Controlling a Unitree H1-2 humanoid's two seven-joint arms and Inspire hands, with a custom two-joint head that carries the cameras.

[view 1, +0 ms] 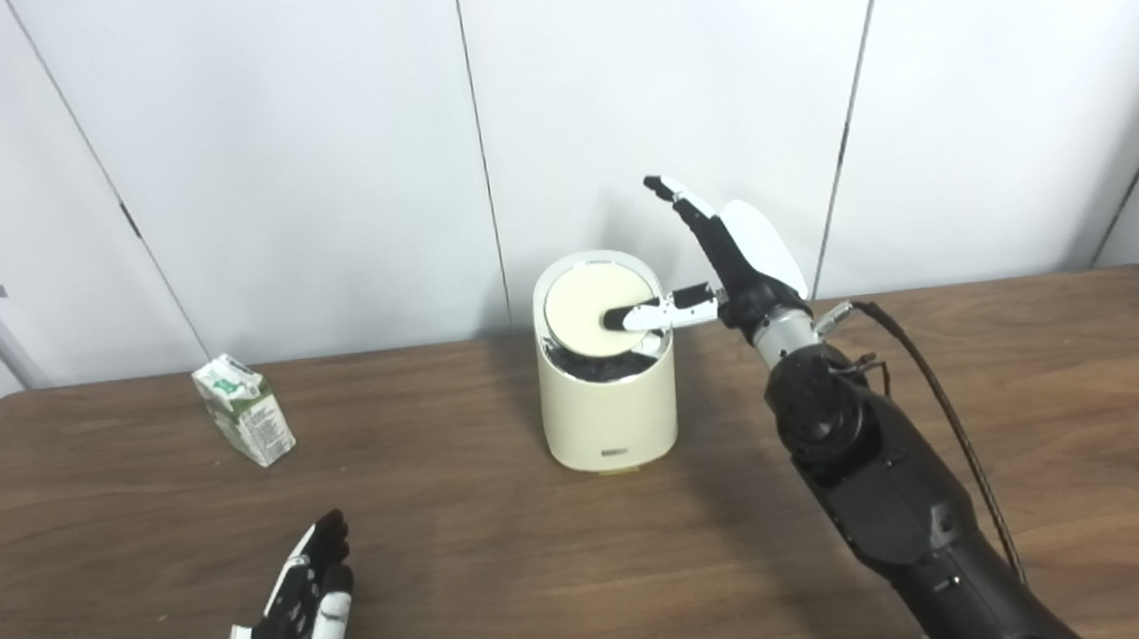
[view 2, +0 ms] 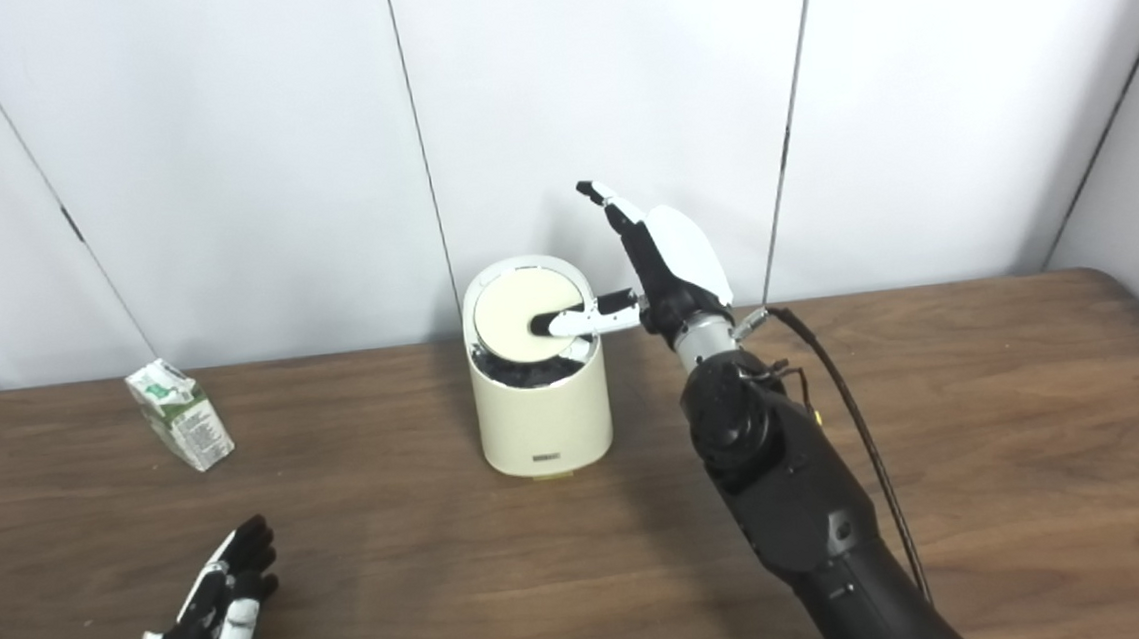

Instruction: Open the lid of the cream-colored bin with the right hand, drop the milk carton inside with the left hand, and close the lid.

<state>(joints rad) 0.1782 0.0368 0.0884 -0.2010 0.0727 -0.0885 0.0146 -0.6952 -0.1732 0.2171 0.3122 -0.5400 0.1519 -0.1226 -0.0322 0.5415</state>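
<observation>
Over the bin, the right hand is spread open, gripping nothing; its thumb pokes across onto the round lid, which sits shut w/ a dark shiny rim showing at the front edge. So lid looks still closed, step 1 underway, not finished. Cream-colored bin stands mid-table near the back wall. Left hand hovers low near the front edge, fingers apart, empty. Milk carton sits untouched, well apart to the left on the table. Drop-in & closing both remain.
</observation>
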